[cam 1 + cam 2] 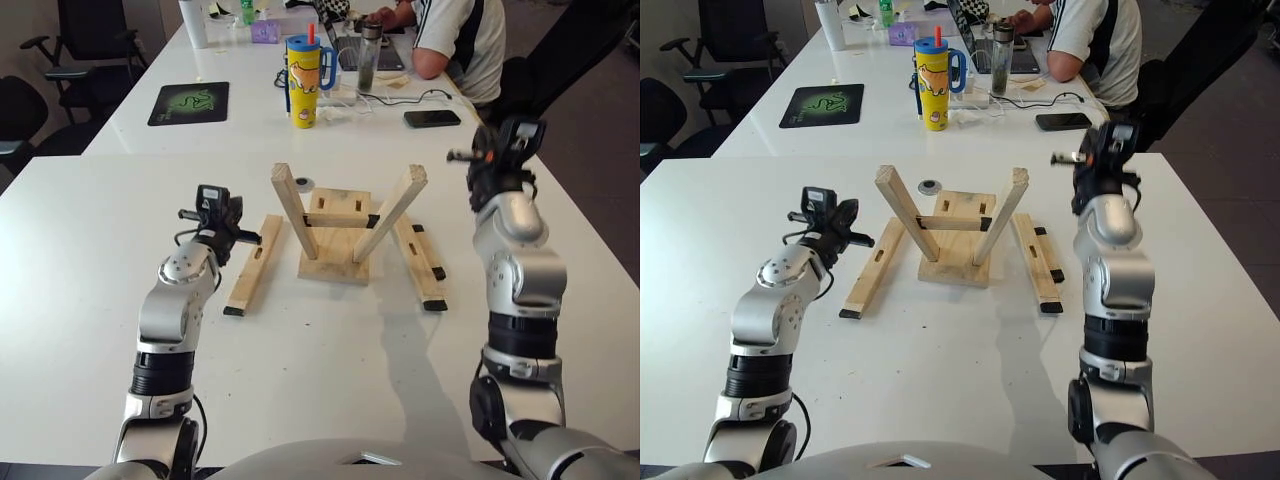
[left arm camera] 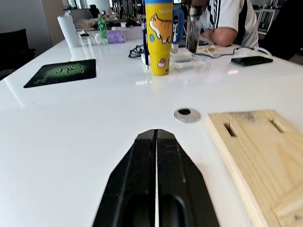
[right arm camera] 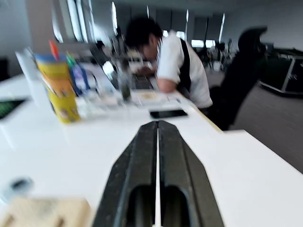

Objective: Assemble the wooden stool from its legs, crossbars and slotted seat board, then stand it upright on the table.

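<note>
A pale pine slotted seat board point(image 1: 335, 262) lies flat in the middle of the glossy white table point(image 1: 90, 230), with rectangular slots cut through it. Two square wooden legs point(image 1: 294, 208) rise from it, splayed and joined by a short crossbar point(image 1: 338, 220). One loose leg point(image 1: 255, 265) lies flat on its left, another loose leg point(image 1: 422, 262) on its right. The left gripper point(image 2: 156, 142), its black tapered fingers pressed together on nothing, sits just beside the left one. The right gripper point(image 3: 157, 130), likewise closed and empty, hangs raised at far right. A yellow cartoon-printed tumbler point(image 1: 304, 85) stands beyond.

Pale wooden seat board point(image 1: 336, 255), yellow tumbler point(image 1: 304, 82)
</note>
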You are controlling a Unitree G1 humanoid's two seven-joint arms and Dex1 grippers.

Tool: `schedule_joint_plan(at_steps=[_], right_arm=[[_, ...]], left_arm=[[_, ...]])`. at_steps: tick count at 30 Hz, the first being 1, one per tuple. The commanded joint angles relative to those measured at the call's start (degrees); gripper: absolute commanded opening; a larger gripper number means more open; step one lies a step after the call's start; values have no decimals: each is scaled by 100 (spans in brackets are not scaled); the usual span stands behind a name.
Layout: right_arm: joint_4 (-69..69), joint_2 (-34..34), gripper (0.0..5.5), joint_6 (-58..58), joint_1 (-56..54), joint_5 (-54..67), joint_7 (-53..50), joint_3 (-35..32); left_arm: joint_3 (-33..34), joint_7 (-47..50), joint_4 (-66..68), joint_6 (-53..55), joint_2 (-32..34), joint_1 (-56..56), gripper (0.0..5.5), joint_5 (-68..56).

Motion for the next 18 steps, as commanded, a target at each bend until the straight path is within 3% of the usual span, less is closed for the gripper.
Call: schedule_joint_plan(at_steps=[1,5,8,12,18], right_arm=[[-925,276,1,-248,-2062,1113,161,-282],[-910,244,1,537,-1883,1496,267,-68],[-394,256,1,1428,-511,1403,324,470],[-105,176,1,1689,967,979,560,1376],[38,572,1,1223,794,863,540,1266]], left_arm=[[113,37,-155,2,-82,-313,0,-87],[134,66,-249,59,-144,-304,0,-104],[216,86,-365,137,-176,-444,0,-170],[370,120,-410,293,-73,-876,0,-225],[630,48,-294,497,-46,-1904,0,-605]])
